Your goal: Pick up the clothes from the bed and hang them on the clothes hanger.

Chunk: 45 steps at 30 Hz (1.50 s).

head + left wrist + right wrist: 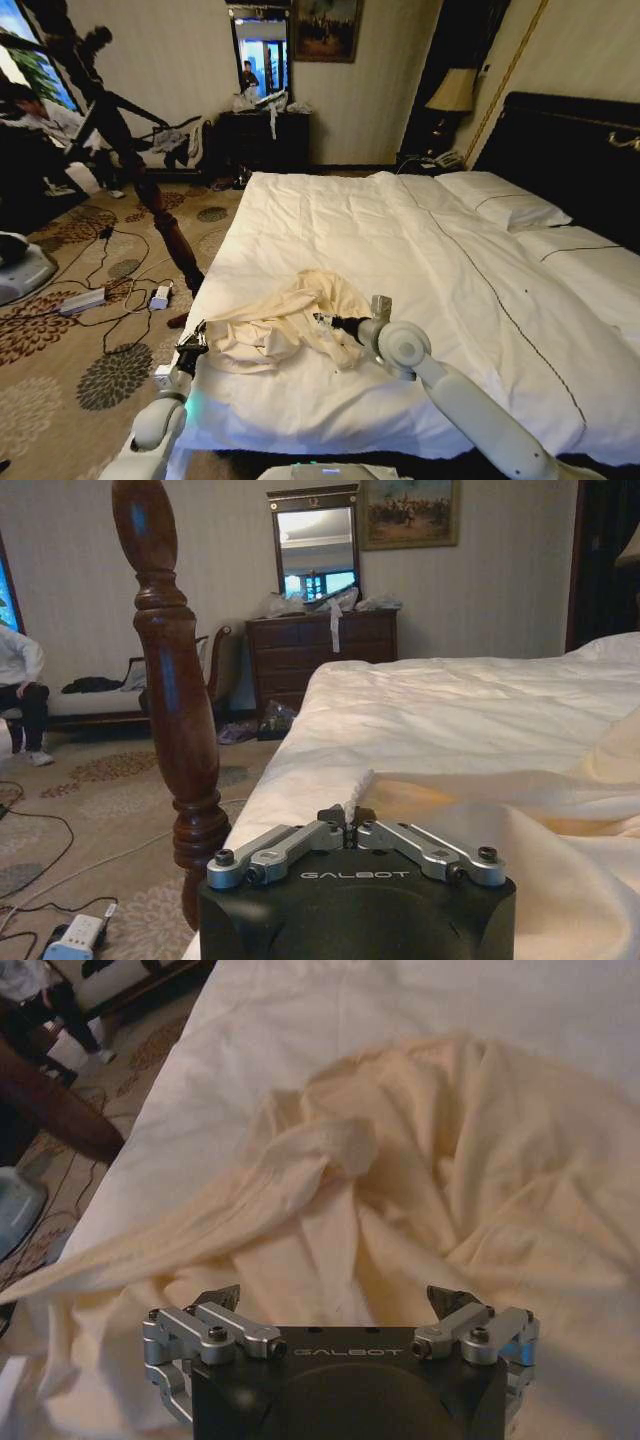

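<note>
The clothes (285, 318) are a crumpled cream garment lying on the white duvet of the bed (450, 260), near its front left corner. My left gripper (192, 345) is at the bed's left edge, at the garment's outer hem. In the left wrist view, the left gripper (347, 818) is shut, with a thin edge of cream cloth (358, 785) pinched between its tips. My right gripper (325, 322) hovers over the right part of the garment. The right wrist view shows the right gripper (335, 1300) open wide above the folds (400, 1180). The clothes hanger is out of view.
A dark turned wooden post (150, 190) stands close to the bed's left side, by my left arm (165, 680). Cables and a power strip (85, 298) lie on the patterned carpet. White pillows (505, 205) and a black headboard (570, 140) are at the far right. A dresser (262, 135) stands at the back wall.
</note>
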### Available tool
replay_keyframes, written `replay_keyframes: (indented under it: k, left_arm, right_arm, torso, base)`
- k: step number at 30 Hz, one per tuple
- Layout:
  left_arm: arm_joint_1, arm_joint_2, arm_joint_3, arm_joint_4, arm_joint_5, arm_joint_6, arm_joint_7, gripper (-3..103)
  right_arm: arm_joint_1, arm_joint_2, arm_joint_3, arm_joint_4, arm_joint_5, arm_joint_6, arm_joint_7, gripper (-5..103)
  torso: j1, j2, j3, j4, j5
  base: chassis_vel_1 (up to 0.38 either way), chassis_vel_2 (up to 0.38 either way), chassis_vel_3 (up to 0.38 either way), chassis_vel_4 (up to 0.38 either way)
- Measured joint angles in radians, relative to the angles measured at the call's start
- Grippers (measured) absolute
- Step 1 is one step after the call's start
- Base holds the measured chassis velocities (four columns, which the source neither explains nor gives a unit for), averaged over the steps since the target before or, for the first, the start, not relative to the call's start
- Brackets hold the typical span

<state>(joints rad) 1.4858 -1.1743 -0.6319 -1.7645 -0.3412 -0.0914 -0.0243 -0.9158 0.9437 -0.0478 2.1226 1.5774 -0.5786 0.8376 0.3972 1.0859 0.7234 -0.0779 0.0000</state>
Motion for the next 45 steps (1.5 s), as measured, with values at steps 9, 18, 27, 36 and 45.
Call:
replay_keyframes:
  k: [9, 18, 27, 36, 45]
  left_arm:
    - [0.008, 0.001, -0.001, 0.000, 0.005, -0.007, 0.000, 0]
    - [0.013, 0.003, 0.001, -0.008, 0.008, -0.012, 0.000, 0]
    - [0.003, 0.013, 0.002, -0.003, 0.001, -0.012, -0.001, 0]
    - [-0.015, 0.008, 0.016, 0.013, -0.001, -0.012, -0.003, 0]
    - [-0.018, 0.015, 0.023, 0.017, -0.003, -0.013, -0.003, 0]
  right_arm:
    - [0.018, 0.021, -0.046, -0.018, 0.007, 0.009, 0.005, 100]
    - [0.071, 0.036, -0.093, -0.061, -0.018, 0.013, -0.001, 100]
    - [0.068, 0.027, -0.112, -0.058, -0.021, 0.003, 0.014, 82]
    - [0.030, 0.019, -0.105, -0.057, -0.064, 0.009, -0.008, 50]
    - [0.018, 0.005, -0.091, -0.061, -0.094, 0.029, -0.045, 17]
  torso:
    - [0.000, 0.000, 0.000, 0.0000, -0.0001]
    - [0.000, 0.000, 0.000, 0.0001, -0.0001]
    - [0.000, 0.000, 0.000, 0.0000, 0.0000]
    - [0.000, 0.000, 0.000, 0.0000, 0.0000]
    - [0.000, 0.000, 0.000, 0.0000, 0.0000]
  base:
    - [0.000, 0.000, 0.000, 0.000]
    - [0.000, 0.000, 0.000, 0.000]
    - [0.000, 0.000, 0.000, 0.000]
    - [0.000, 0.000, 0.000, 0.000]
    - [0.000, 0.000, 0.000, 0.000]
